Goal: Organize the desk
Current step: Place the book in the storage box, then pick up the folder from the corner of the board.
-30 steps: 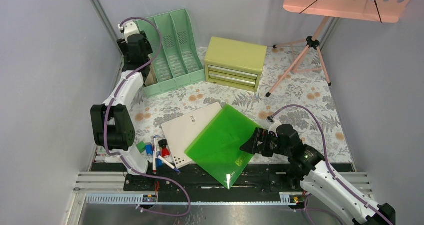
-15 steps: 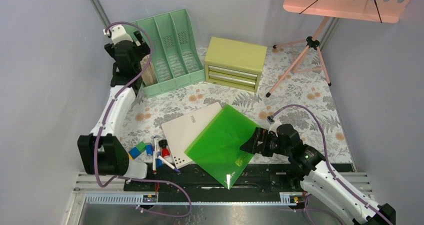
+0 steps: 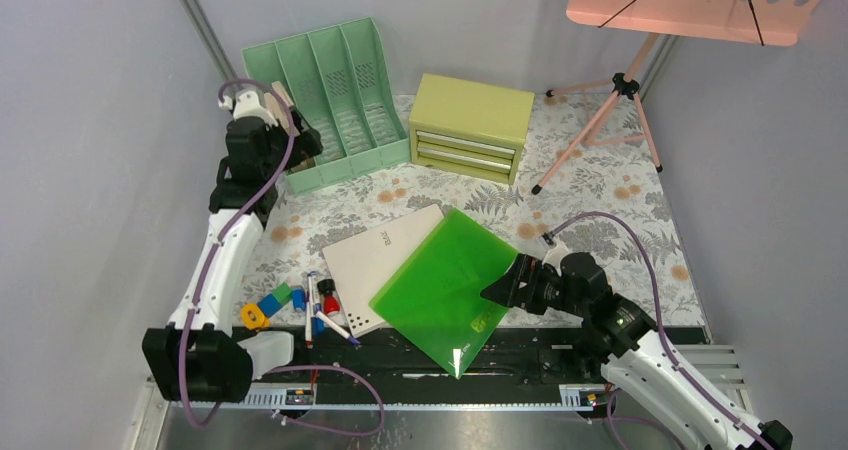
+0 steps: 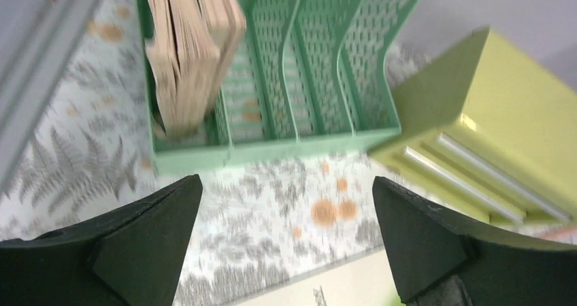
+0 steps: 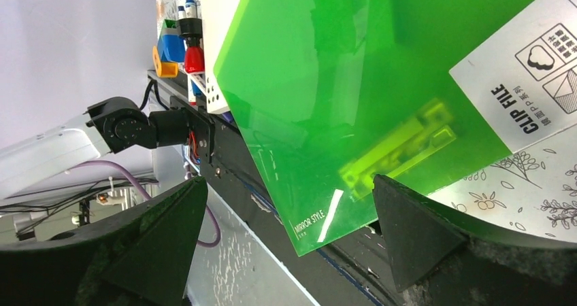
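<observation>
The desk (image 3: 600, 190) is covered in fern and flower print. A mint file rack (image 3: 345, 90) stands at the back left with several tan books (image 4: 190, 54) upright in its leftmost slot. My left gripper (image 3: 303, 153) hangs open just in front of that slot, nothing between its fingers (image 4: 139, 245). A green clip file (image 3: 440, 285) lies at the front, overlapping a white notebook (image 3: 372, 258). My right gripper (image 3: 502, 292) stands open at the clip file's right edge, the file below the jaws and nothing between them.
A yellow-green drawer chest (image 3: 470, 125) sits beside the rack. Pens (image 3: 318, 305) and small coloured blocks (image 3: 262, 312) lie at the front left. A pink stand's tripod (image 3: 612, 105) occupies the back right. The clip file overhangs the black front rail (image 3: 520, 355).
My left gripper has opened and drawn back from the rack's left slot, leaving the tan books standing there. The right arm has barely shifted.
</observation>
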You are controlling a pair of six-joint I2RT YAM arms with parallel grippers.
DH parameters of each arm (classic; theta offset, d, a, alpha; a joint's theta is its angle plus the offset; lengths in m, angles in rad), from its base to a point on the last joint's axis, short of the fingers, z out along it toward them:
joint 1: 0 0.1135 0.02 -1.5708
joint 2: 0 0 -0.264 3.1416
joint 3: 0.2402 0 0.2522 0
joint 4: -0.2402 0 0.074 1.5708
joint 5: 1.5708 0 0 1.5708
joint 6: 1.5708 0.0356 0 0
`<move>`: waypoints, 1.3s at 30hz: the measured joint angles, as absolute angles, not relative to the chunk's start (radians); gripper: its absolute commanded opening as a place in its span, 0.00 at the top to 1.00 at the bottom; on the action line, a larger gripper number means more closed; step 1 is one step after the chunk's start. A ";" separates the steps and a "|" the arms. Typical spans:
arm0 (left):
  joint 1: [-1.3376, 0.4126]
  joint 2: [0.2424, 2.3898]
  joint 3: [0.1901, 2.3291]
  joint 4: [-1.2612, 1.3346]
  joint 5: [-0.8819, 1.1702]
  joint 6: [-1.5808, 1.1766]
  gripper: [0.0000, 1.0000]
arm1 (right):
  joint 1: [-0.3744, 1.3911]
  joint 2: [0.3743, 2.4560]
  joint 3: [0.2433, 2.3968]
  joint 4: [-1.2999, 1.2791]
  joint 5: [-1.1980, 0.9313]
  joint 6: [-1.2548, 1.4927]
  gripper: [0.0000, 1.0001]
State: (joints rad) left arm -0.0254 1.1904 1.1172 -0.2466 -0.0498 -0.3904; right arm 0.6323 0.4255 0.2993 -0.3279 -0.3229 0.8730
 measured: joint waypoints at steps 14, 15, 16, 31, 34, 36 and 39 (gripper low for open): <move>-0.025 1.004 0.691 -0.340 0.343 -0.656 0.01 | 0.632 0.353 0.231 -0.414 -0.321 0.941 0.01; -0.025 1.011 0.668 -0.342 0.375 -0.673 0.01 | 0.632 0.345 0.228 -0.421 -0.318 0.945 0.01; -0.025 1.019 0.653 -0.344 0.405 -0.687 0.01 | 0.632 0.340 0.226 -0.426 -0.313 0.948 0.01; -0.067 1.066 0.555 -0.331 0.578 -0.711 0.03 | 0.632 0.472 0.202 -0.411 -0.279 0.987 0.01; -0.141 1.083 0.547 -0.343 0.573 -0.708 0.03 | 0.632 0.474 0.202 -0.414 -0.278 0.996 0.01; -0.187 1.096 0.548 -0.344 0.564 -0.703 0.03 | 0.632 0.469 0.202 -0.418 -0.271 1.005 0.01; -0.260 1.137 0.564 -0.366 0.534 -0.688 0.05 | 0.632 0.455 0.202 -0.430 -0.261 1.017 0.01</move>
State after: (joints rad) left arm -0.2600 1.1366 0.5640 -0.3664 0.5339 -0.6884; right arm 0.6323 0.4545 0.2016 -0.4305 -0.2611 1.0172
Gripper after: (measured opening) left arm 0.973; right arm 0.990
